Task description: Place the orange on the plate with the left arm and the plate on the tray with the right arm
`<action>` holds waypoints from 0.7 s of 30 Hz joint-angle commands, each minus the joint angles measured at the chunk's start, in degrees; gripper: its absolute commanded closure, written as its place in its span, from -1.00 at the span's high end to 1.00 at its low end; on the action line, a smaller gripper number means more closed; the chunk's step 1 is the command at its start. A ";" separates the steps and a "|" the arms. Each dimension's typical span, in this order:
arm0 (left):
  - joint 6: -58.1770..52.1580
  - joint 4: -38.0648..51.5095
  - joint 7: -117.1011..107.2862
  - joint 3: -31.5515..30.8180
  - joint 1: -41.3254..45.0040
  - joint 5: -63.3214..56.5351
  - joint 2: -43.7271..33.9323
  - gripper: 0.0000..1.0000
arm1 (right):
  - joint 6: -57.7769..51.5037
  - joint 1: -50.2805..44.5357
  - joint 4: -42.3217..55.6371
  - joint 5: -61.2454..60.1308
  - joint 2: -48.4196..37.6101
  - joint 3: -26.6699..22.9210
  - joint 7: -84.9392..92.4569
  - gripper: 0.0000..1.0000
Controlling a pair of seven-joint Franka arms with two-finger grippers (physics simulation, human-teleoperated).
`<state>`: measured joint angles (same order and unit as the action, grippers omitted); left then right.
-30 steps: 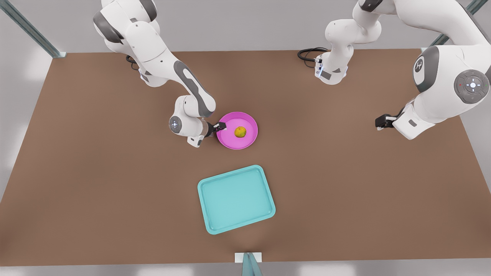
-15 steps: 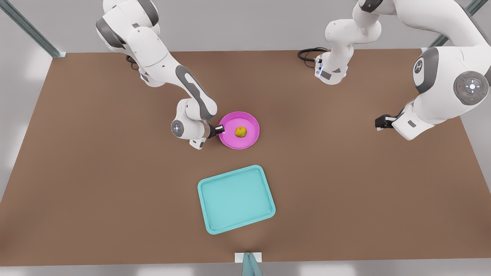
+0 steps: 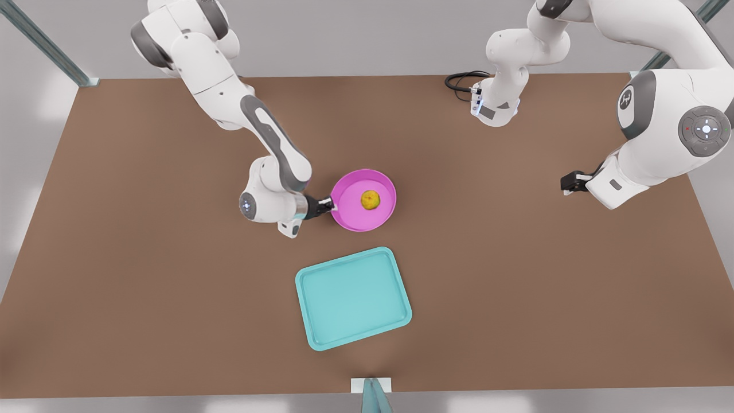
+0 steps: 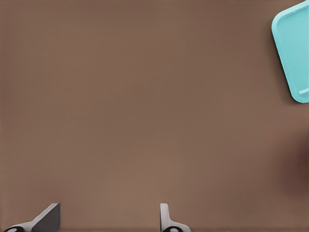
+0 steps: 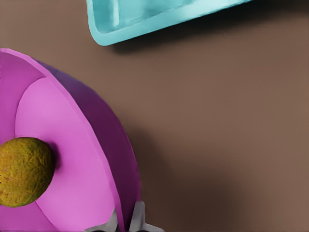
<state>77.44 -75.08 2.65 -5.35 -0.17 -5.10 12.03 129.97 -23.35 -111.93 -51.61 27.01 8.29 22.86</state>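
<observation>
The magenta plate (image 3: 350,217) hangs slightly above the brown table, just behind the teal tray (image 3: 353,298), with the orange (image 3: 370,199) resting in it. My right gripper (image 3: 331,202), on the arm at the front view's left, is shut on the plate's rim. In the right wrist view the plate (image 5: 82,159) looks tilted, holding the orange (image 5: 21,171), with my right gripper (image 5: 126,224) pinching the rim and the tray's corner (image 5: 145,17) beyond. My left gripper (image 3: 565,184) waits open at the front view's right, over bare table (image 4: 106,222); the tray (image 4: 294,48) lies farther off.
A black cable (image 3: 461,80) coils at the table's back edge by the arm base. A small white bracket (image 3: 371,385) sits at the front edge. Metal frame posts stand at the back corners. Open brown tabletop surrounds the tray.
My right gripper has carried the plate with the orange toward the front view's right and nearer the tray, lifting it a little. The left arm has stayed still.
</observation>
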 commanded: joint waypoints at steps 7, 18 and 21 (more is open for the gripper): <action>0.08 0.03 0.34 -0.02 0.00 -0.08 0.01 1.00 | -7.62 0.32 28.34 11.18 13.51 -2.84 -1.15 -0.57; 0.17 0.11 0.34 -0.10 0.00 0.00 0.01 1.00 | -7.89 1.91 55.85 18.13 31.96 -8.46 3.15 -0.57; 0.08 0.11 0.25 -0.10 0.00 -0.08 0.01 1.00 | -7.36 1.99 59.37 18.13 34.60 -8.64 3.07 -0.57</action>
<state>77.57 -75.01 2.87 -5.43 -0.15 -5.11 12.11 122.54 -21.37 -53.25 -34.26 61.25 -0.28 23.95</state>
